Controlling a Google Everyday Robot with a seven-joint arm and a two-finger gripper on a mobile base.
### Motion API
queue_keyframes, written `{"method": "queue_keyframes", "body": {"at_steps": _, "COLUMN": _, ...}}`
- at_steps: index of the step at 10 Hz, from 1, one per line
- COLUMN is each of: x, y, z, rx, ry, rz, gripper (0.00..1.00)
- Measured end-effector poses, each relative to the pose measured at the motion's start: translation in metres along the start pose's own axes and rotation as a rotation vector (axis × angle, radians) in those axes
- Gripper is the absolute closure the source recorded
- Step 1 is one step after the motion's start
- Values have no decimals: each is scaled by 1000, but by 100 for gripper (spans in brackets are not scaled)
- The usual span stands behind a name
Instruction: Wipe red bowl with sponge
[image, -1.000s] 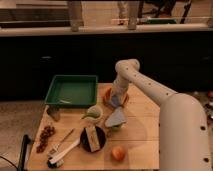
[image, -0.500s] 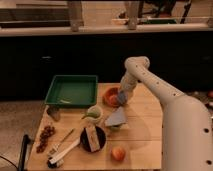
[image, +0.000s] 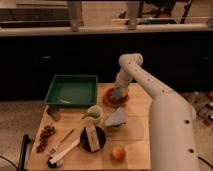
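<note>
The red bowl (image: 115, 99) sits at the back middle of the wooden table (image: 135, 135), to the right of the green tray. My gripper (image: 119, 93) reaches down from the white arm (image: 150, 90) and is right over the bowl. A small blue-grey sponge (image: 118, 94) shows at its tip, down in or just above the bowl. The arm hides part of the bowl's right side.
A green tray (image: 72, 90) lies at the back left. A pale green-white cup (image: 94, 114), a grey-blue triangular piece (image: 117, 118), a black bowl (image: 93, 139) with a tan block (image: 92, 138), an orange fruit (image: 118, 153), a white brush (image: 62, 152) and dark grapes (image: 46, 136) stand in front.
The arm's upper joint has swung to the left and the gripper with the sponge has shifted slightly over the red bowl. Nothing else on the table has moved.
</note>
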Motion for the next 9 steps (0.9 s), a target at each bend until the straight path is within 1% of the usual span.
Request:
{"method": "queue_keyframes", "body": {"at_steps": 2, "x": -23, "y": -18, "z": 6, "rx": 1, "ry": -18, "rz": -51, "gripper": 100}}
{"method": "queue_keyframes", "body": {"at_steps": 4, "x": -46, "y": -20, "z": 11, "rx": -8, "ry": -48, "rz": -131, "gripper": 100}}
{"method": "queue_keyframes", "body": {"at_steps": 5, "x": -54, "y": -19, "z": 12, "rx": -11, "ry": -60, "rz": -155, "gripper": 100}}
{"method": "queue_keyframes", "body": {"at_steps": 7, "x": -60, "y": -3, "z": 12, "rx": -33, "ry": -77, "rz": -180, "gripper": 100}}
{"method": "queue_keyframes", "body": {"at_steps": 9, "x": -52, "y": 17, "z": 9, "rx": -56, "ry": -81, "rz": -176, "gripper": 100}}
